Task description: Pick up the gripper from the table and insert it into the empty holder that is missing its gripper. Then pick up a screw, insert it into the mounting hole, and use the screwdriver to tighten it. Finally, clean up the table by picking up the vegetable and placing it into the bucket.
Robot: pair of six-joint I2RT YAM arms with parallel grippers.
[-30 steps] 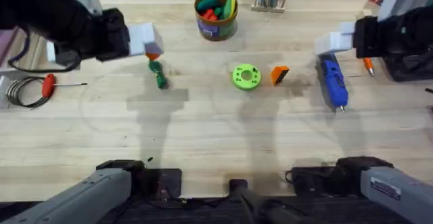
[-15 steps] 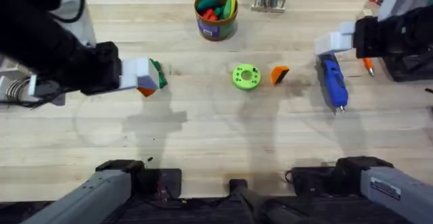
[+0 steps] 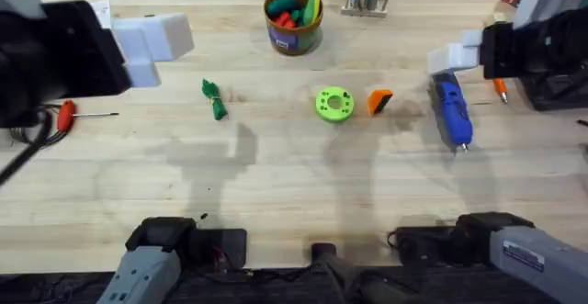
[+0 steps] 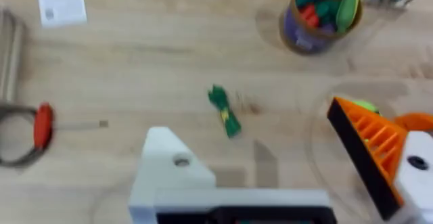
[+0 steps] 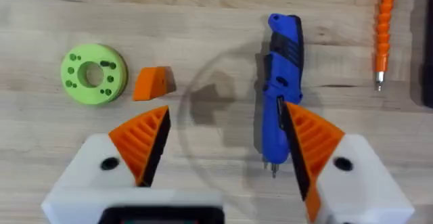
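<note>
With my right gripper [image 5: 223,149] spread wide above the screwdriver [image 5: 281,82], and my left gripper [image 4: 284,163] spread too, its bare holder [image 4: 169,166] awaiting its tip, the orange gripper [image 3: 379,101] lies just beside the green disc [image 3: 333,103], ready for picking.

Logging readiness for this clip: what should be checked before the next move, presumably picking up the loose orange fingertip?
1. Orange fingertip lying free on the table, beside the green disc: ok.
2. Bare white mount has no pad and nothing blocks it: ok.
3. Right gripper open and holding nothing: ok.
4. Blue screwdriver lying on the table below the right gripper, not gripped: ok.
5. A screw ready to pick up: cannot tell.
6. Toy vegetable in the bucket: not ok, it lies on the table.
</note>
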